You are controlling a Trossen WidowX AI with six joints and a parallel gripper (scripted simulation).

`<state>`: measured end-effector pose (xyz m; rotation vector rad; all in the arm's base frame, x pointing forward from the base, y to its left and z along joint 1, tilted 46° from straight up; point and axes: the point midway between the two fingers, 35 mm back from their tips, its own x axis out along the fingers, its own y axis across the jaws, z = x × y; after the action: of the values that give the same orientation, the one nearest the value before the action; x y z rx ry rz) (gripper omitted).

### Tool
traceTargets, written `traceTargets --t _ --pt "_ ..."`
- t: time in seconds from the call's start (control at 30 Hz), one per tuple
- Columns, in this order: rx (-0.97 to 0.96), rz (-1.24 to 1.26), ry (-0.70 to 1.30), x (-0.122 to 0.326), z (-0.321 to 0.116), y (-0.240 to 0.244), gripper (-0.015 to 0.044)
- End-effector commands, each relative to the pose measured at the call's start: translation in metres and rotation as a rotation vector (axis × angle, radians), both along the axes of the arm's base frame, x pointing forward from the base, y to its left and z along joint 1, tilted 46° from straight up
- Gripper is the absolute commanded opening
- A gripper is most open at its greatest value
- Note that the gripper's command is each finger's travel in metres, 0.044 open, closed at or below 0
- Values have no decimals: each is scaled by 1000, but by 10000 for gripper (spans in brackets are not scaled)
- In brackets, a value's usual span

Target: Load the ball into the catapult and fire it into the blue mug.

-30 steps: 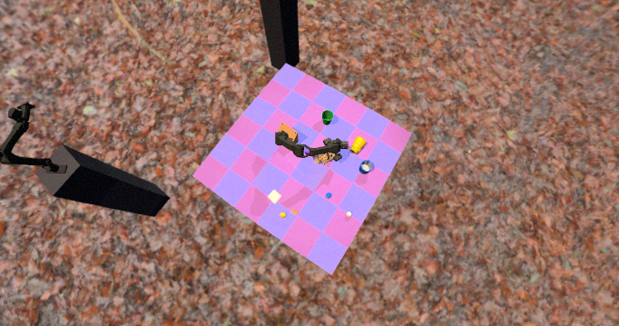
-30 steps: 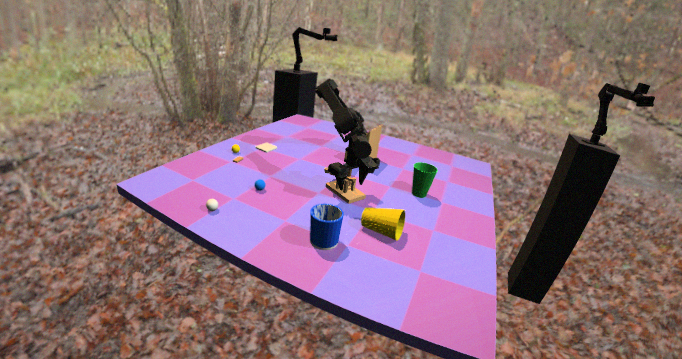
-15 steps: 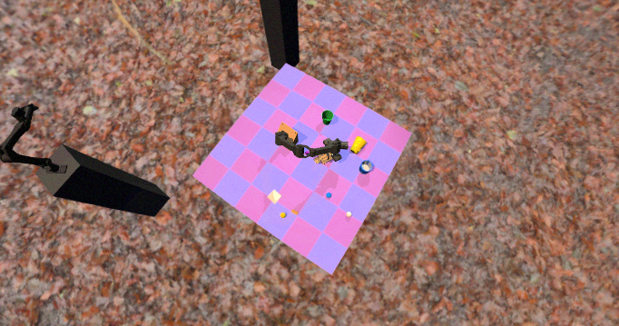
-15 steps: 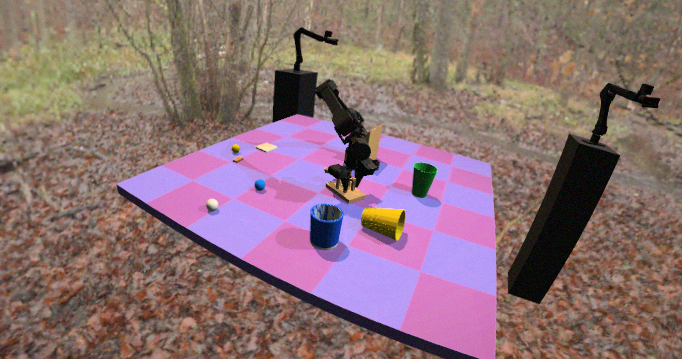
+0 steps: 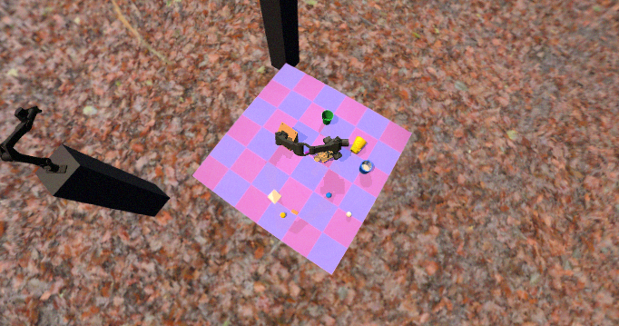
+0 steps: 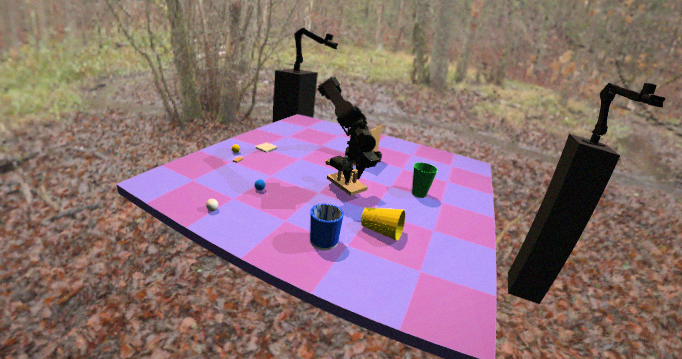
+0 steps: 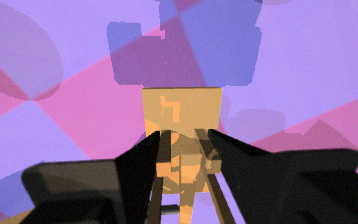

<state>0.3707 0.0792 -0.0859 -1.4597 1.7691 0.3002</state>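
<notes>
The wooden catapult (image 5: pixel 323 157) (image 6: pixel 348 187) (image 7: pixel 195 107) stands on the checkered table (image 5: pixel 236 161) (image 6: pixel 370 275) under the arm. My gripper (image 7: pixel 184 134) points down over it, shut on the catapult's upright wooden frame, one finger on each side. The blue mug (image 5: pixel 366 167) (image 6: pixel 326 226) stands upright, open end up, near the table edge. A blue ball (image 5: pixel 329 195) (image 6: pixel 260 185), a white ball (image 5: pixel 348 214) (image 6: pixel 212 205) and a yellow ball (image 5: pixel 282 214) (image 6: pixel 235 148) lie on the table. The gripper hides part of the catapult, including whether its cup holds a ball.
A yellow cup (image 5: pixel 358 144) (image 6: pixel 382 222) lies on its side near the mug. A green cup (image 5: pixel 327 117) (image 6: pixel 424 180) stands upright. A pale flat square (image 5: pixel 274 196) (image 6: pixel 266 147) and a small orange block (image 5: pixel 294 212) (image 6: pixel 238 159) lie near the yellow ball. A wooden board (image 5: pixel 289 132) (image 6: pixel 377 137) stands beside the arm.
</notes>
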Motion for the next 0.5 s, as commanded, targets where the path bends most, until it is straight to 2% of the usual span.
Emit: traceTargets --t 0.0,0.47 --pt "13 3 -25 3 13 13 0" --pt "12 -314 -347 5 12 12 0"
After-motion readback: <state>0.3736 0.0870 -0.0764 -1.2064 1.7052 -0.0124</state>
